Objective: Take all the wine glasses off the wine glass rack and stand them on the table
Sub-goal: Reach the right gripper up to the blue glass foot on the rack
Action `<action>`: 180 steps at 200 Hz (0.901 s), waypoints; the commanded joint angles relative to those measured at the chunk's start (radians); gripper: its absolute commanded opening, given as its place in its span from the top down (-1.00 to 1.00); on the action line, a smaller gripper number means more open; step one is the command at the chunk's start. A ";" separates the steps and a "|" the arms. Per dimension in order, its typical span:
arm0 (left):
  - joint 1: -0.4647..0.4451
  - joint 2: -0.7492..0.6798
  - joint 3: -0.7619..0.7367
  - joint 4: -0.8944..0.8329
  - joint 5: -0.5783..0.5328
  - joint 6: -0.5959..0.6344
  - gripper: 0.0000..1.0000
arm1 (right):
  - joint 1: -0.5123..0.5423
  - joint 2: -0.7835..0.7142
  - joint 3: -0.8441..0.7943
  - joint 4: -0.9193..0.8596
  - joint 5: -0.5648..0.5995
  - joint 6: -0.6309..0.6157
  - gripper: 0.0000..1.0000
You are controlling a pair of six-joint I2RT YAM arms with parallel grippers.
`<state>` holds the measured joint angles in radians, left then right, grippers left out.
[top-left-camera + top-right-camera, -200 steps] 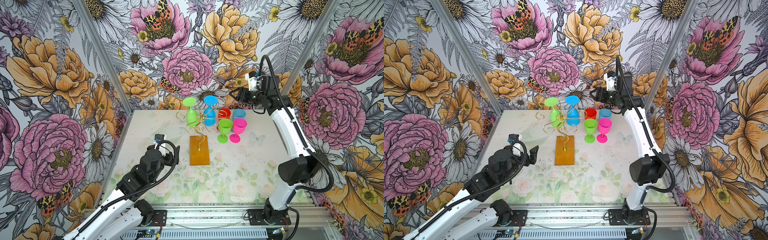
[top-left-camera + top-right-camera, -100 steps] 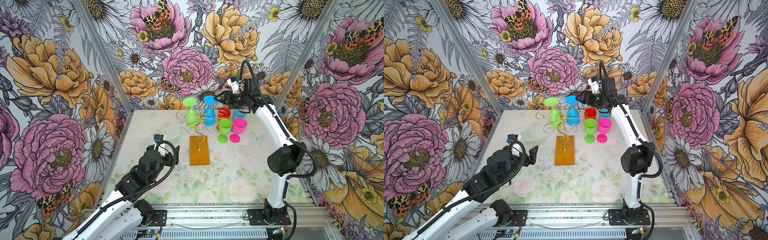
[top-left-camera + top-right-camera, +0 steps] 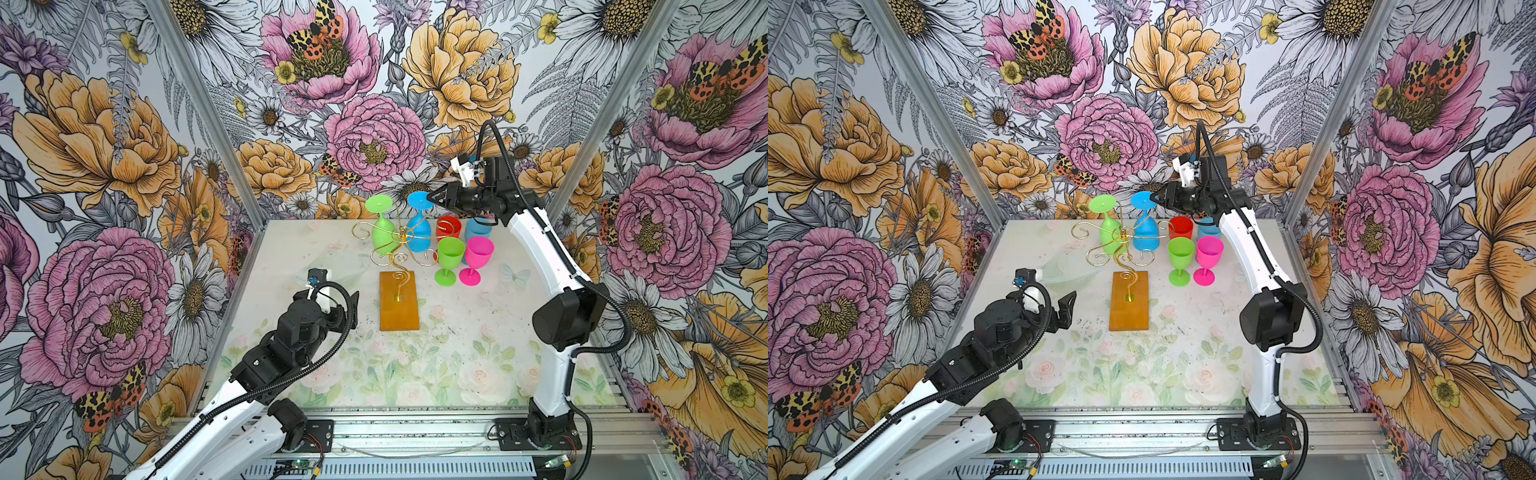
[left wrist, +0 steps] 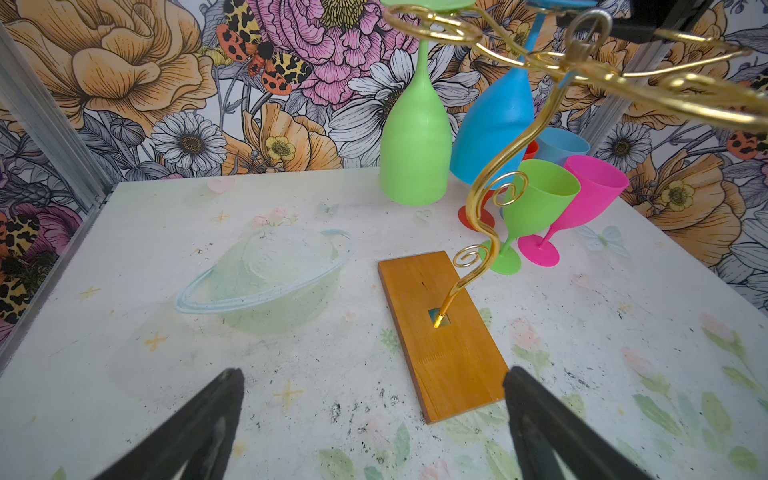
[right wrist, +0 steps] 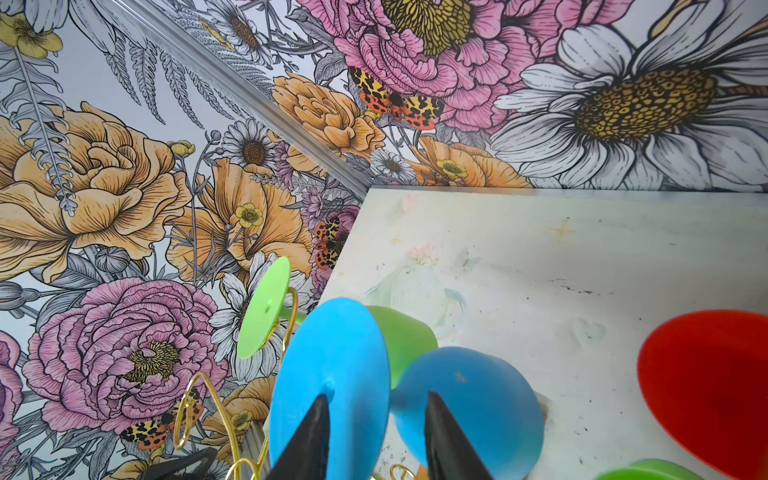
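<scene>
The wine glass rack (image 3: 400,243) is a gold wire tree on an amber base (image 3: 399,305) mid-table. Two wine glasses hang upside down from its far arms: a blue one (image 3: 418,237) and a green one (image 3: 385,236). My right gripper (image 3: 432,198) is up at the blue glass's foot (image 5: 328,374). In the right wrist view my right gripper (image 5: 376,395) stands open astride that foot, one finger across its flat face, the other over the bowl with a gap. My left gripper (image 4: 374,376) is wide open and empty, high over the table near the base's front left corner.
Upright glasses stand just right of the rack: green (image 3: 450,254), pink (image 3: 478,252), red (image 3: 449,227) and blue (image 3: 478,228) behind them. The back wall is close behind the hanging glasses. Curled gold arms (image 4: 623,70) spread around the stem.
My right arm has swung left from the back right corner to the blue glass's foot, and its jaws have narrowed. The left arm has not moved.
</scene>
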<state>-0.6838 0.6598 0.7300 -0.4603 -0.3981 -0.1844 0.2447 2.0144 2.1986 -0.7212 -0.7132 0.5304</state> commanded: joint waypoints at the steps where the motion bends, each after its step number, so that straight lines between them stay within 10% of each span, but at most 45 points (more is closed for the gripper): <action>1: 0.010 -0.011 -0.007 0.003 0.018 -0.005 -0.97 | 0.001 0.018 0.029 0.005 -0.026 0.004 0.27; 180: 0.010 -0.015 -0.009 0.004 0.016 -0.007 -0.97 | 0.002 -0.031 0.042 0.007 0.019 0.013 0.92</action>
<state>-0.6830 0.6598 0.7300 -0.4603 -0.3981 -0.1844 0.2478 2.0041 2.2269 -0.6868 -0.7307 0.5606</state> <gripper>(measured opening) 0.986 0.072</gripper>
